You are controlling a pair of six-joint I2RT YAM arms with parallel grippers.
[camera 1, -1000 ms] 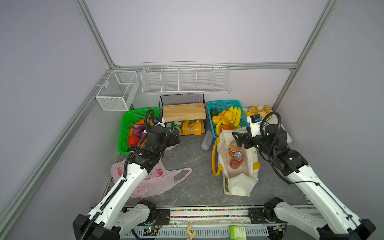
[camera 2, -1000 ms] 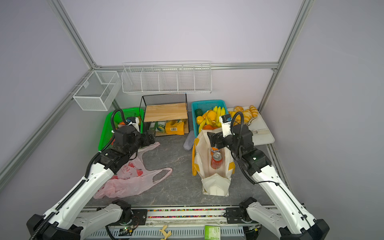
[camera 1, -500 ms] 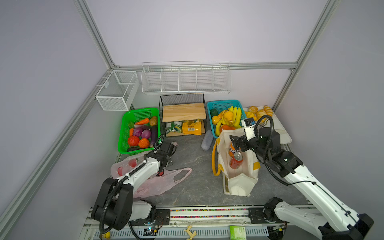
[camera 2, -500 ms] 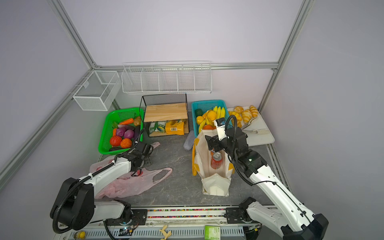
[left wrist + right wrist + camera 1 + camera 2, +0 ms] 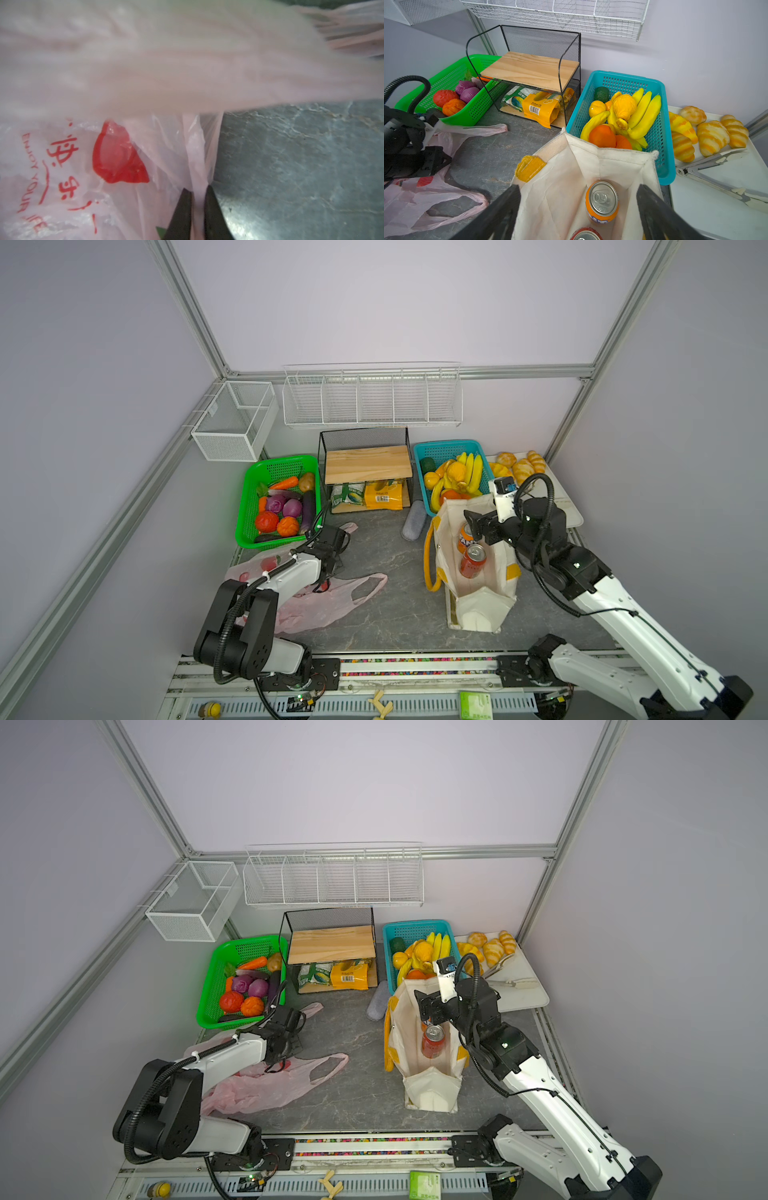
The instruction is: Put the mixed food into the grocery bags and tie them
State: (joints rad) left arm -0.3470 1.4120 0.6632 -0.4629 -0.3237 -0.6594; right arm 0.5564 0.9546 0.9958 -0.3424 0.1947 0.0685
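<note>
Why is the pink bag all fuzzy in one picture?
Left wrist view: the pink bag sits almost against the lens, so its upper part smears; the red print and the left hand pinching it look sharper. Right wrist view: sharp, orange can clear. Both top views: evenly lit, sharp.

My left pincer has matte black fingers. The thin plastic handle bag is translucent pink, printed with a red fruit shape and red lettering. The stone-look tabletop is dark grey, veined pale. The canvas tote is cream with yellow patches. The orange aluminium Fanta can and red aluminium soda can have silver tops.
</note>
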